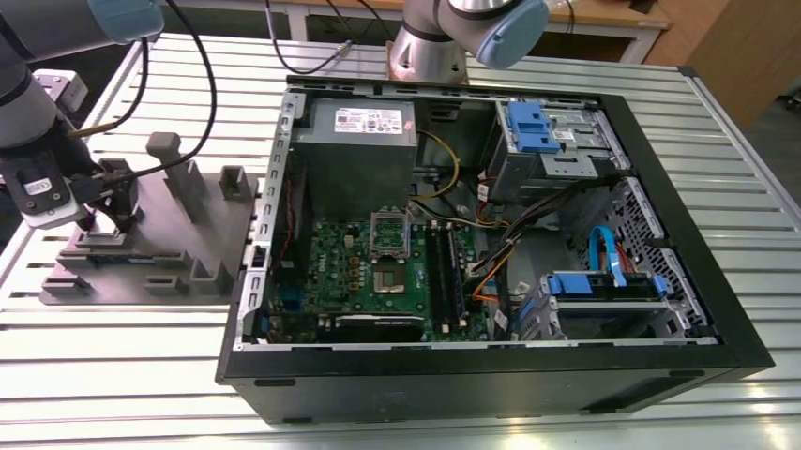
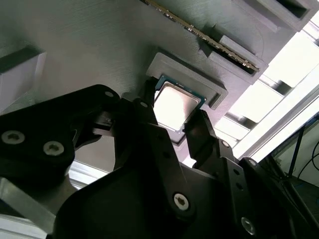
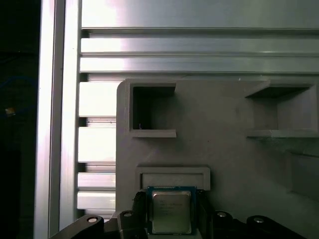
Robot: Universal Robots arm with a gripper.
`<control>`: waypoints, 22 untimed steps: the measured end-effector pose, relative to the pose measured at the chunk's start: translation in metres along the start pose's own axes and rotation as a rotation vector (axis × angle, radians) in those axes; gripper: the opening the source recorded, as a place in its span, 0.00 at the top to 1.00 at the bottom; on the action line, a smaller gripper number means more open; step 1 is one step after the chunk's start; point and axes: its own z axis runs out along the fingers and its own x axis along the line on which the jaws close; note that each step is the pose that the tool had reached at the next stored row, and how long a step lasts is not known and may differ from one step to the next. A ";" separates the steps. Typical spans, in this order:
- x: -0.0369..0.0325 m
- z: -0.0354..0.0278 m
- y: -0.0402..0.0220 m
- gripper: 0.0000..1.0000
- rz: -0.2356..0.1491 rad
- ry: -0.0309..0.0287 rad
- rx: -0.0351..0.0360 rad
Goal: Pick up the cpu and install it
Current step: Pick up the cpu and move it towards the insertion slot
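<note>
Jaws of the gripper [image 3: 171, 200] are clamped on the cpu [image 3: 171, 213], one finger on each of two opposite edges, no gap visible in both wrist views.

The cpu sits low in its raised nest on the grey fixture block [image 1: 163, 248] at the exterior view's left. My read is that it's grasped but not yet lifted clear. So the pick is partway and the install is not started.

Further out, the computer case [image 1: 501, 375] lies open on the slatted table [image 1: 701, 122], well apart from the gripper. The socket [image 1: 390, 274] on the motherboard looks vacant — too small to be sure.

Hard to make out:
- the cpu's lower edge is cut off in the first wrist view
- the gripper body hides one of its corners in the second wrist view
- can't tell if it's touching the nest floor
- the gripper partly hides the cpu in the exterior view
</note>
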 end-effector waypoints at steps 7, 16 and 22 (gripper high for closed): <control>0.0003 0.0000 0.0000 0.48 0.000 -0.0002 -0.0002; 0.0003 -0.0011 0.0001 0.50 0.000 0.0001 -0.0001; 0.0001 -0.0021 0.0002 0.53 0.000 0.0000 -0.0001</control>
